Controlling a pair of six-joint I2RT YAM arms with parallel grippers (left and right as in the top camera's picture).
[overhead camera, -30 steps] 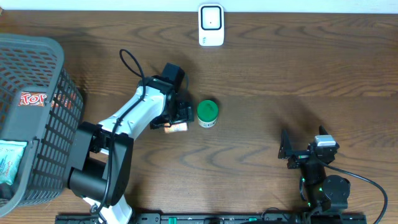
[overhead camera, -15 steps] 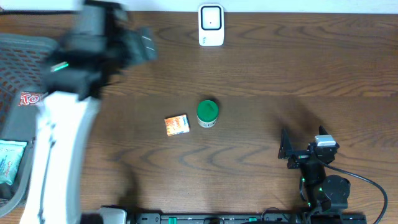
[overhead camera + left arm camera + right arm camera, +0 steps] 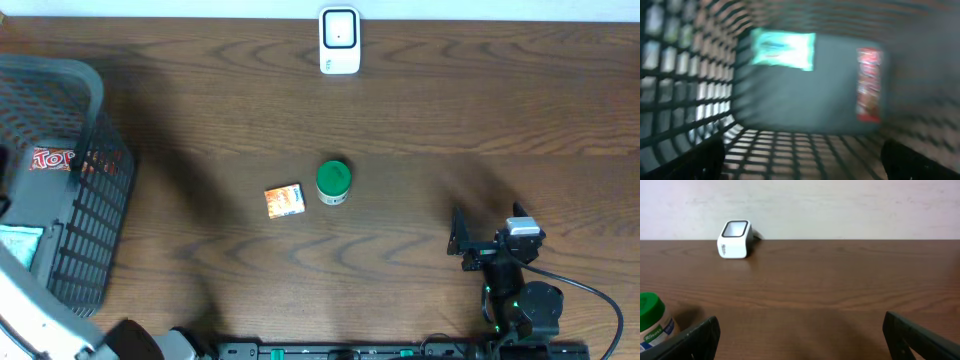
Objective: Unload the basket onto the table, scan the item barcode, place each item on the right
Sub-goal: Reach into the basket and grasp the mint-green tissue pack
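Basket (image 3: 100, 200): teal packet (image 3: 782, 48), red packet (image 3: 869, 85) inside.
Left gripper (image 3: 800, 167): facing into basket, jaws wide, empty.
Right gripper (image 3: 800, 337): well apart from basket, jaws wide, empty.

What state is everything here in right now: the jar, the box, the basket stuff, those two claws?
green-lidded jar: upright, lid on.
small orange box: lying flat, left of the jar.
scanner: standing at the table's far edge, nothing held before it.
basket: upright, holding packets.
teal packet: lying in the basket.
red packet: lying in the basket.
left gripper: open, empty, pointing into the basket.
right gripper: open, empty.
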